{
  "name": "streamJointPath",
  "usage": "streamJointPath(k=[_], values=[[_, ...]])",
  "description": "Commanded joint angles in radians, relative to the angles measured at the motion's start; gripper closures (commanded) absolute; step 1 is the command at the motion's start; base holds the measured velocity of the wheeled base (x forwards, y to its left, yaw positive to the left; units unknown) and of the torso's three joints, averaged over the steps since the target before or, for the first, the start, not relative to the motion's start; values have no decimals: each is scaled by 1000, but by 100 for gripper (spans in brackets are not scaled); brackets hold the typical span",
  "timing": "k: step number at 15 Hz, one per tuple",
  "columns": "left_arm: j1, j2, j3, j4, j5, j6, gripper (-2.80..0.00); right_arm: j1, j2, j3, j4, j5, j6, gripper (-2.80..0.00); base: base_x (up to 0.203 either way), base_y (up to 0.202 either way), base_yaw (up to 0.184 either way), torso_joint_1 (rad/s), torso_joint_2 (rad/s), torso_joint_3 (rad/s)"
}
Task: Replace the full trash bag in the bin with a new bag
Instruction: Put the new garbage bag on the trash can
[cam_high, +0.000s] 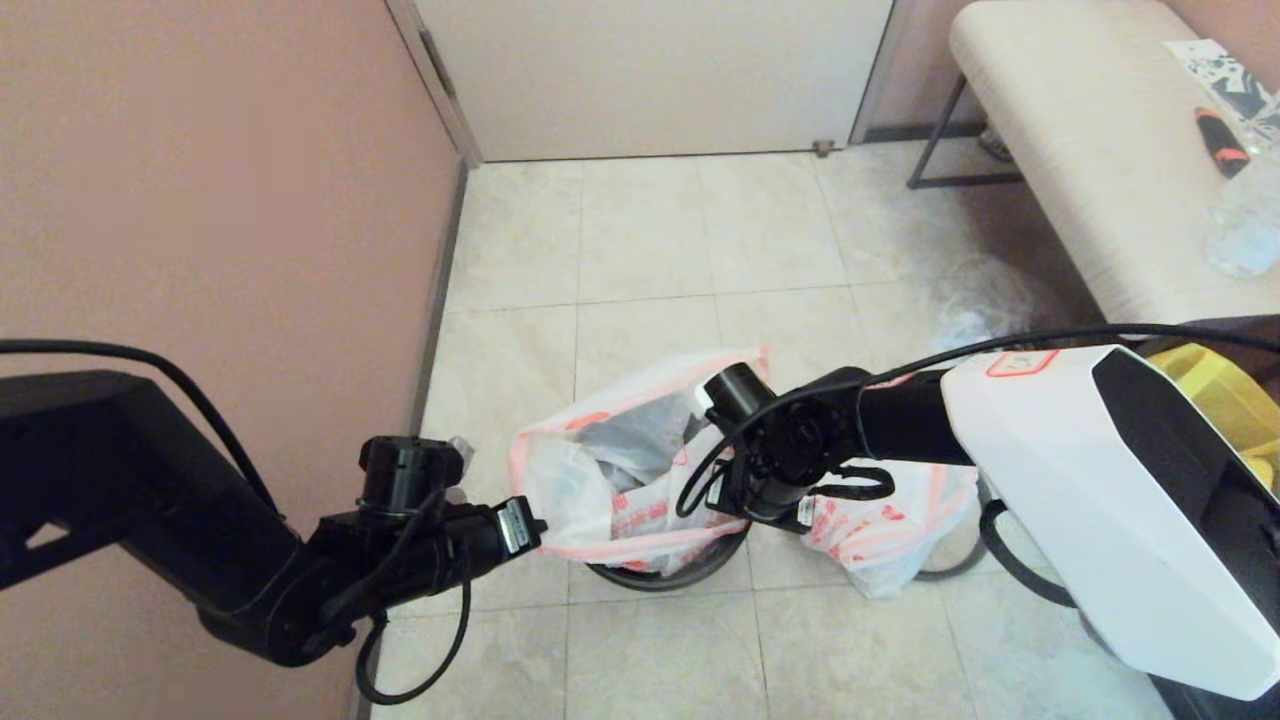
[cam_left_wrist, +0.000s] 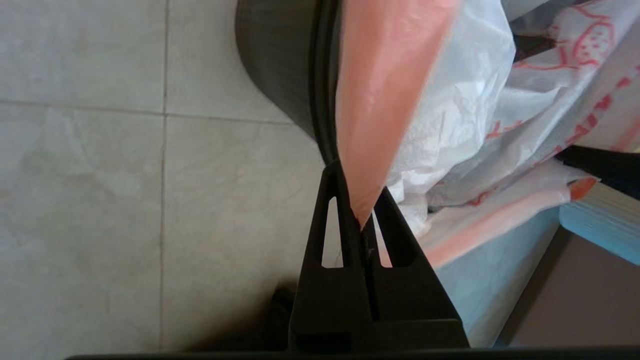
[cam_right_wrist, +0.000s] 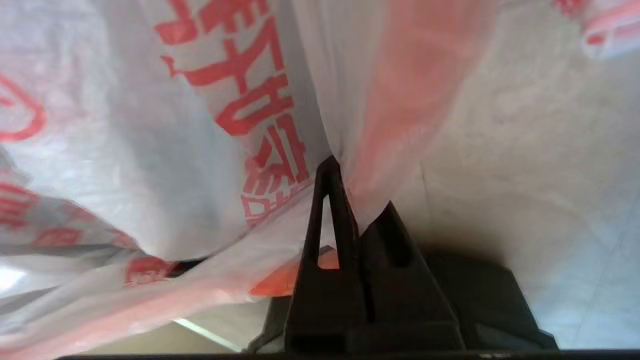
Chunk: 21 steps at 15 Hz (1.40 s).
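The black bin (cam_high: 665, 575) stands on the tiled floor between my arms. The new bag (cam_high: 600, 480), thin white plastic with an orange-red hem band, is stretched open over its mouth. My left gripper (cam_high: 538, 527) is shut on the hem at the bin's left side; the band (cam_left_wrist: 380, 100) runs into the fingers (cam_left_wrist: 330, 200) beside the bin wall (cam_left_wrist: 280, 65). My right gripper (cam_high: 722, 505) is shut on the hem (cam_right_wrist: 410, 100) at the bin's right side. The full trash bag (cam_high: 880, 535), lumpy with red print, lies on the floor right of the bin, partly behind my right arm.
A pink wall (cam_high: 200, 200) runs along the left and a door (cam_high: 650, 70) closes the back. A padded bench (cam_high: 1080, 150) stands at the right with small items on it. A yellow tote (cam_high: 1215, 385) and a clear bag (cam_high: 975, 300) sit near the bench.
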Motion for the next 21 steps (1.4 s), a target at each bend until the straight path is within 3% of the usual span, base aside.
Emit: streamJointPath(k=[1, 7, 12, 15, 17, 19, 21], values=[[0, 3, 15, -3, 0, -1, 0, 1, 3, 1, 8, -1, 5, 0, 0, 0, 0, 0, 0, 0], [-13, 66, 34, 10, 1, 125, 0, 4, 8, 38, 84, 2, 32, 0, 0, 0, 0, 0, 0, 0], [-39, 69, 44, 52, 3, 135, 0, 15, 81, 23, 88, 2, 23, 0, 0, 0, 0, 0, 0, 0], [-50, 92, 34, 144, 3, 207, 0, 20, 93, 19, 113, -1, 1, 0, 0, 0, 0, 0, 0, 0], [-49, 101, 16, 177, 4, 220, 0, 20, 117, 11, 110, -1, -19, 0, 0, 0, 0, 0, 0, 0], [-45, 138, -21, 180, 39, 220, 0, 0, 141, -13, 58, -12, -28, 0, 0, 0, 0, 0, 0, 0], [-47, 192, -79, 178, 120, 214, 0, -25, 157, -13, -51, -17, -98, 0, 0, 0, 0, 0, 0, 0]])
